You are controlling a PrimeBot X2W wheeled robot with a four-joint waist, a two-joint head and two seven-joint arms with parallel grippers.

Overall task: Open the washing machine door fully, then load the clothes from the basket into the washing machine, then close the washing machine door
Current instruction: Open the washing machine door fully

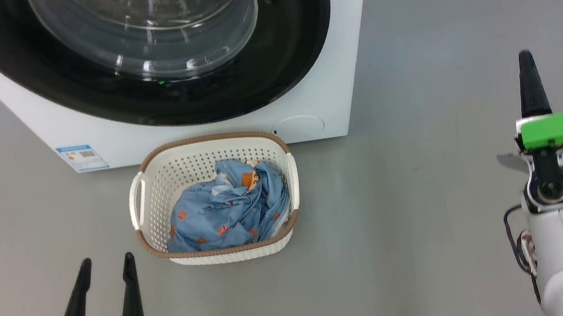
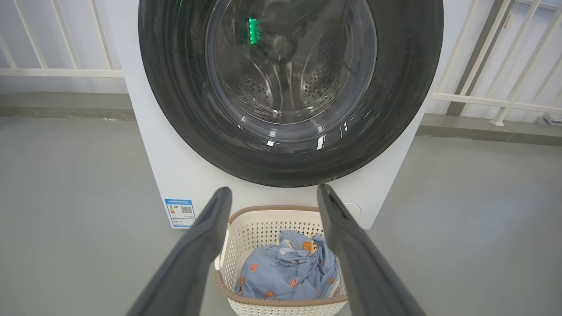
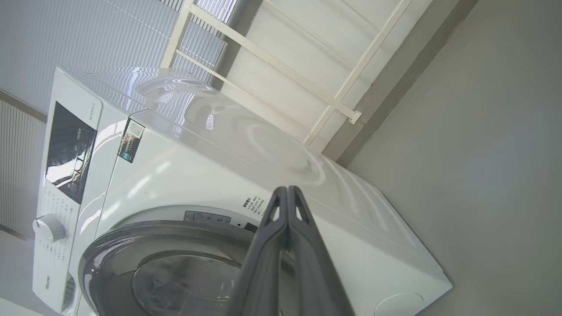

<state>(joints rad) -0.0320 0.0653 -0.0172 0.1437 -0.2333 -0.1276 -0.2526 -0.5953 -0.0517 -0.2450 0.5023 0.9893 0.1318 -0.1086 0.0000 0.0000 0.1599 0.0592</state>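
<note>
The washing machine door [image 1: 97,93] is ajar, the clothes [image 1: 224,213] heaped in the basket [image 1: 211,138] on the floor before it. The left tool [image 1: 106,259] stands spread and empty; the right tool [image 1: 525,56] is pinched together, empty.

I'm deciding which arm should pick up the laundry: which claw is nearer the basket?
Left. The left claw is open, just off the near-left corner of the basket, fingers pointing past that side. The right claw is shut, far off to the basket's right.
</note>
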